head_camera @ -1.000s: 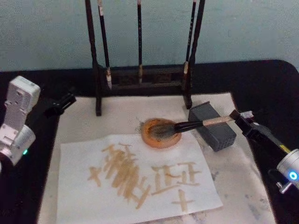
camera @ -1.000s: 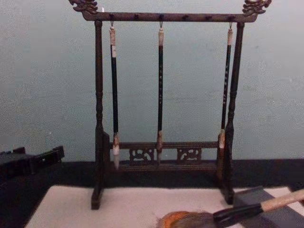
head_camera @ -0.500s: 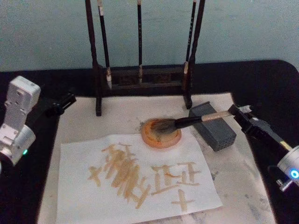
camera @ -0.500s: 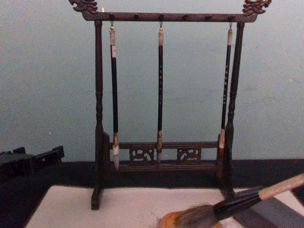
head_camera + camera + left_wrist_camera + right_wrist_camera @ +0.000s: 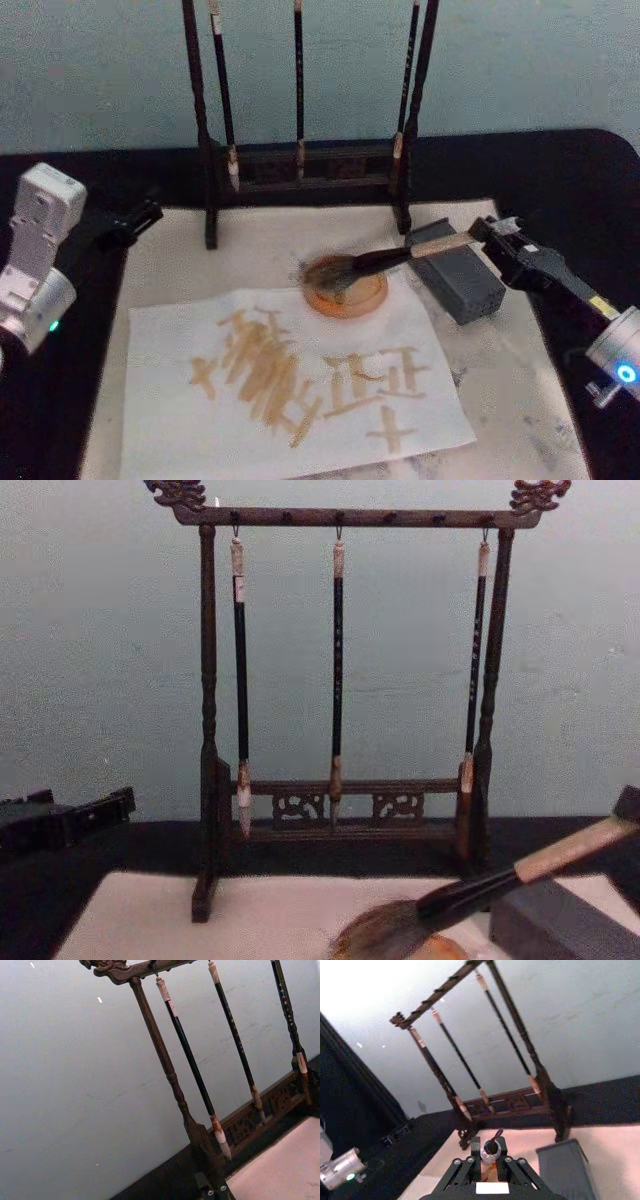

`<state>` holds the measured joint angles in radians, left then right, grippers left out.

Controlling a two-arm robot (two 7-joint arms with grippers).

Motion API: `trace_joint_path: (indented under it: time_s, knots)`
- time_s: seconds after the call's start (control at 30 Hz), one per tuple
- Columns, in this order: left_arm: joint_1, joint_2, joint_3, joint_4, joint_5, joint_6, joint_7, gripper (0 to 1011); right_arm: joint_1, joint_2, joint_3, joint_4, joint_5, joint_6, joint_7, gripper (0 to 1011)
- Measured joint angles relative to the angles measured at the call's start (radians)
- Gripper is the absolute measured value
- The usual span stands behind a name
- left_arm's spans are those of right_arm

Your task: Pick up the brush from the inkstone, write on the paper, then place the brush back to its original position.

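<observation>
Pale teal wall backs the black-draped desk point(image 5: 580, 170). The right end effector point(image 5: 483, 232) is clamped on the handle end of the brush point(image 5: 400, 257), whose bristles sit low over the inkstone point(image 5: 345, 292); contact is unclear. The brush's long axis runs across the desk, head pointing left and down, handle rising rightward over a grey block point(image 5: 462, 280). The paper point(image 5: 170, 340) carries tan strokes, but writing is still to come, with set-down and release after it. The left end effector point(image 5: 128, 222) sits parked at the left.
</observation>
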<state>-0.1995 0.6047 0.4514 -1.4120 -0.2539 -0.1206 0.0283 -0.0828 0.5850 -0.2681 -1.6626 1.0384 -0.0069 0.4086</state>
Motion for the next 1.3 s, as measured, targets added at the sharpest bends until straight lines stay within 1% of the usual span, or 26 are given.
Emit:
trace_joint_path:
  time_s: [0.2, 0.23, 0.3, 0.33, 0.43, 0.53, 0.6, 0.63, 0.77, 0.8, 0.83, 0.87, 0.97, 1.0, 1.07, 1.1, 1.2, 1.23, 1.27, 1.3]
  knots:
    - [0.000, 0.000, 0.000, 0.000, 0.000, 0.000, 0.000, 1002, -0.003, 0.020, -0.014, -0.048, -0.046, 0.000, -0.010, 170]
    - [0.000, 0.000, 0.000, 0.000, 0.000, 0.000, 0.000, 1000, -0.004, 0.027, -0.018, -0.064, -0.065, 0.000, -0.014, 170]
    - [0.000, 0.000, 0.000, 0.000, 0.000, 0.000, 0.000, 1002, -0.004, 0.033, -0.022, -0.078, -0.083, 0.000, -0.016, 170]
    - [0.000, 0.000, 0.000, 0.000, 0.000, 0.000, 0.000, 1002, -0.005, 0.040, -0.027, -0.092, -0.104, 0.000, -0.019, 170]
    - [0.000, 0.000, 0.000, 0.000, 0.000, 0.000, 0.000, 1002, -0.005, 0.049, -0.034, -0.114, -0.135, 0.002, -0.023, 169]
    - [0.000, 0.000, 0.000, 0.000, 0.000, 0.000, 0.000, 1002, -0.006, 0.061, -0.039, -0.149, -0.183, 0.009, -0.030, 169]
    - [0.000, 0.000, 0.000, 0.000, 0.000, 0.000, 0.000, 1002, -0.006, 0.067, -0.042, -0.163, -0.203, 0.014, -0.031, 169]
    - [0.000, 0.000, 0.000, 0.000, 0.000, 0.000, 0.000, 1002, -0.006, 0.073, -0.046, -0.178, -0.223, 0.017, -0.032, 170]
    - [0.000, 0.000, 0.000, 0.000, 0.000, 0.000, 0.000, 1002, -0.008, 0.085, -0.054, -0.207, -0.272, 0.019, -0.032, 168]
    - [0.000, 0.000, 0.000, 0.000, 0.000, 0.000, 0.000, 1000, -0.008, 0.089, -0.058, -0.220, -0.296, 0.018, -0.031, 169]
    - [0.000, 0.000, 0.000, 0.000, 0.000, 0.000, 0.000, 1002, -0.008, 0.091, -0.060, -0.225, -0.305, 0.018, -0.031, 169]
    - [0.000, 0.000, 0.000, 0.000, 0.000, 0.000, 0.000, 1002, -0.008, 0.094, -0.064, -0.236, -0.329, 0.017, -0.031, 168]
    - [0.000, 0.000, 0.000, 0.000, 0.000, 0.000, 0.000, 1000, -0.007, 0.099, -0.071, -0.250, -0.366, 0.015, -0.031, 170]
    - [0.000, 0.000, 0.000, 0.000, 0.000, 0.000, 0.000, 1000, -0.006, 0.102, -0.076, -0.258, -0.390, 0.014, -0.029, 170]
    - [0.000, 0.000, 0.000, 0.000, 0.000, 0.000, 0.000, 1002, -0.006, 0.105, -0.081, -0.267, -0.412, 0.014, -0.027, 169]
    - [0.000, 0.000, 0.000, 0.000, 0.000, 0.000, 0.000, 1002, -0.006, 0.110, -0.086, -0.277, -0.435, 0.011, -0.023, 169]
    - [0.000, 0.000, 0.000, 0.000, 0.000, 0.000, 0.000, 1002, -0.009, 0.117, -0.092, -0.294, -0.474, 0.004, -0.021, 169]
    - [0.000, 0.000, 0.000, 0.000, 0.000, 0.000, 0.000, 1002, -0.010, 0.124, -0.098, -0.307, -0.508, -0.003, -0.021, 169]
    - [0.000, 0.000, 0.000, 0.000, 0.000, 0.000, 0.000, 1002, -0.012, 0.128, -0.100, -0.314, -0.525, -0.006, -0.021, 169]
    - [0.000, 0.000, 0.000, 0.000, 0.000, 0.000, 0.000, 1002, -0.013, 0.135, -0.106, -0.327, -0.558, -0.010, -0.020, 169]
